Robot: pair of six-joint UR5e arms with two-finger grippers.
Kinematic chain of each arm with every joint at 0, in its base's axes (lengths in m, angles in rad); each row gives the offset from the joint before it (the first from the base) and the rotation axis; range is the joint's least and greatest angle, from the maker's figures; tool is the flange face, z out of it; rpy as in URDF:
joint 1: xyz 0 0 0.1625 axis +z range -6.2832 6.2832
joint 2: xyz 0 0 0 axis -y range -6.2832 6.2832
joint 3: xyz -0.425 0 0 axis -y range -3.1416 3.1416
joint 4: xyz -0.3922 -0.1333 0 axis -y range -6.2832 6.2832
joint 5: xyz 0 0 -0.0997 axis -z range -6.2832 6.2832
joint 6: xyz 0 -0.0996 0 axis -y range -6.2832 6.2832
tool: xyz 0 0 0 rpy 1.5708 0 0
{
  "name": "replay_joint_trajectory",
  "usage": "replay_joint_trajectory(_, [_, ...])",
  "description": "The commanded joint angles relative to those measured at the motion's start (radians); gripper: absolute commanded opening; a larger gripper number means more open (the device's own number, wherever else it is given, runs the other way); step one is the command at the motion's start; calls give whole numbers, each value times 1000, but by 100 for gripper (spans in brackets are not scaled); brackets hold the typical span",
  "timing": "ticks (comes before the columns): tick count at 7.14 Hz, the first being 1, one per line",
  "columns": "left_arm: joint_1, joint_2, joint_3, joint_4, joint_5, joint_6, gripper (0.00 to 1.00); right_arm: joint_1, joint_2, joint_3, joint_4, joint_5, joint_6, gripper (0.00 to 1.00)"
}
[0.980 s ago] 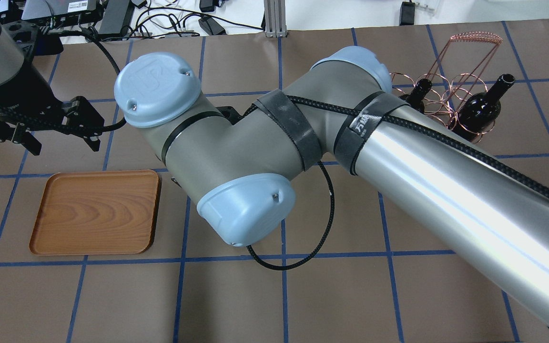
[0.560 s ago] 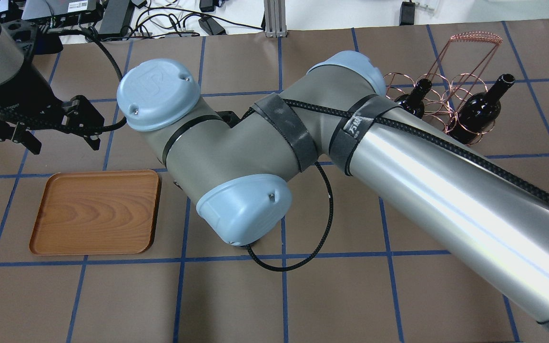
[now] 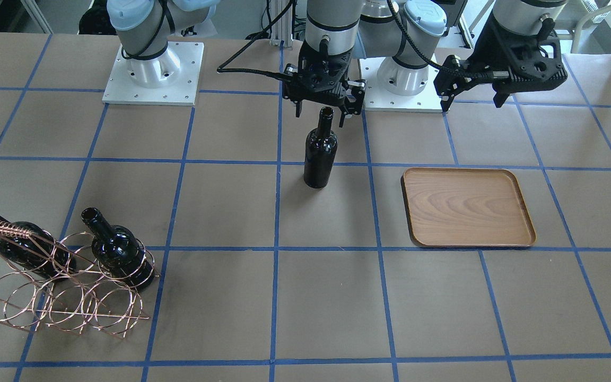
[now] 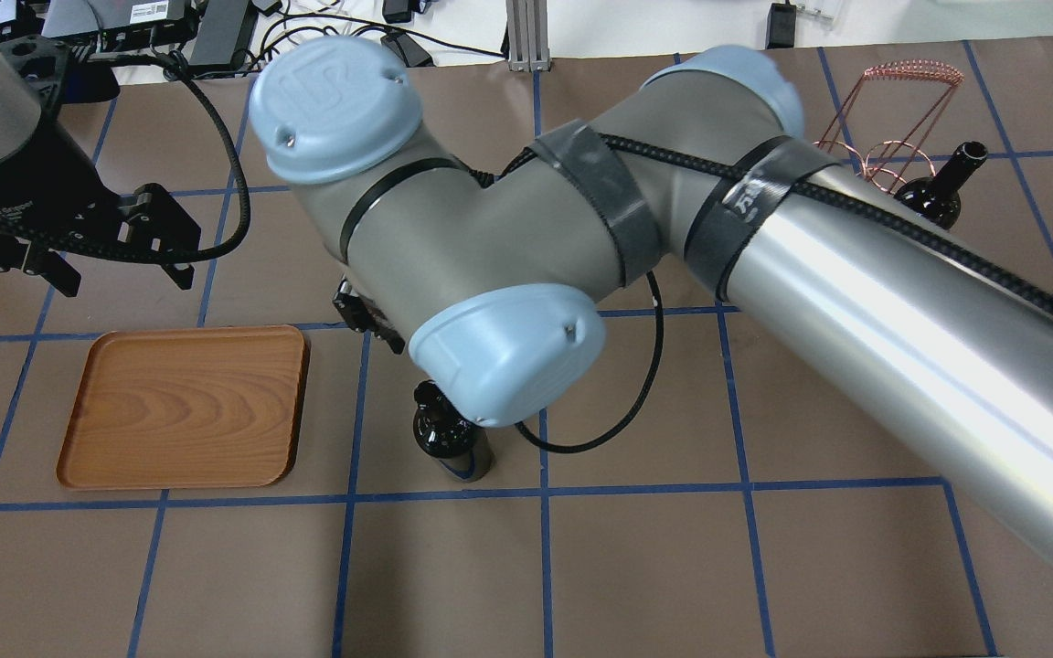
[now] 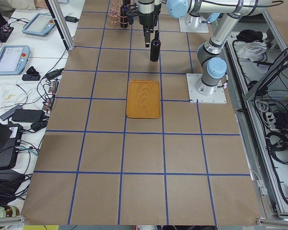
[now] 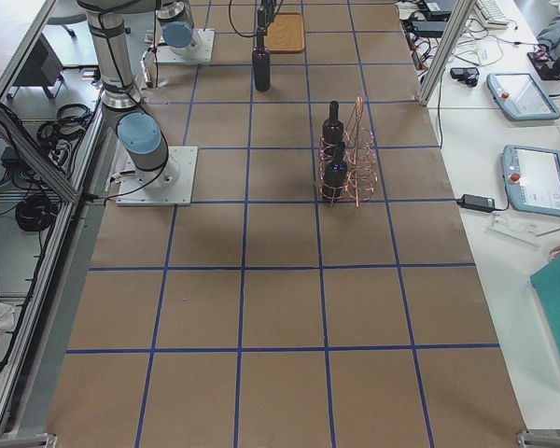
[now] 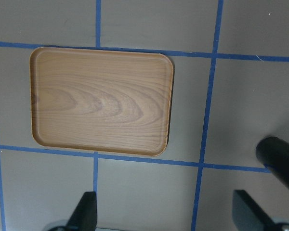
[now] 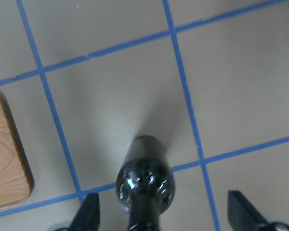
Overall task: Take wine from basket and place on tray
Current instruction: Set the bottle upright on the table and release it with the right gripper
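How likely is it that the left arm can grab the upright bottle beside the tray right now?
Probably not from above: the right end effector hangs open astride the neck of the wine. Nothing stands between the left end effector and its body, so a side grasp looks possible.

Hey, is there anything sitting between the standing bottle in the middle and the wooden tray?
Nothing visible does. The bottle stands upright on the table, and only bare surface crossed by a blue tape line lies between it and the tray. The right gripper sits open around its neck.
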State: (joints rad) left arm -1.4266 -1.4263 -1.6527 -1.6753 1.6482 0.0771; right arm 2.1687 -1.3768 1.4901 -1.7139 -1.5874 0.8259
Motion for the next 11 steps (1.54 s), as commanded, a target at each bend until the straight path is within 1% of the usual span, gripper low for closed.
replay_joint_trajectory(1, [-78, -6, -2, -9, -55, -7, 100, -259, -109, -10, 75, -40, -519, 100])
replay_joint_trajectory(2, [-169, -11, -3, -6, -64, -31, 100, -408, -160, -11, 109, -27, -668, 100])
replay_joint_trajectory(3, [-246, -20, -3, 6, -68, -95, 100, -500, -210, -16, 202, -22, -732, 100])
replay_joint_trajectory(4, [-315, -25, -6, -1, -74, -108, 100, -521, -234, -13, 226, -37, -773, 100])
replay_joint_trajectory(5, [-372, -28, -24, 9, -73, -108, 100, -514, -238, -5, 224, -23, -763, 100])
replay_joint_trajectory(6, [-400, -32, -50, 35, -76, -105, 100, -520, -232, -1, 220, -29, -774, 100])
replay_joint_trajectory(8, [-414, -46, -117, 103, -110, -103, 100, -521, -238, -1, 220, -26, -783, 100])
replay_joint_trajectory(9, [-417, -60, -131, 150, -148, -106, 100, -532, -234, -2, 218, -39, -822, 100])
replay_joint_trajectory(10, [-420, -74, -131, 152, -174, -106, 100, -541, -231, -2, 220, -34, -850, 100])
replay_joint_trajectory(11, [-422, -88, -137, 152, -174, -105, 98, -562, -231, -4, 223, -34, -888, 100])
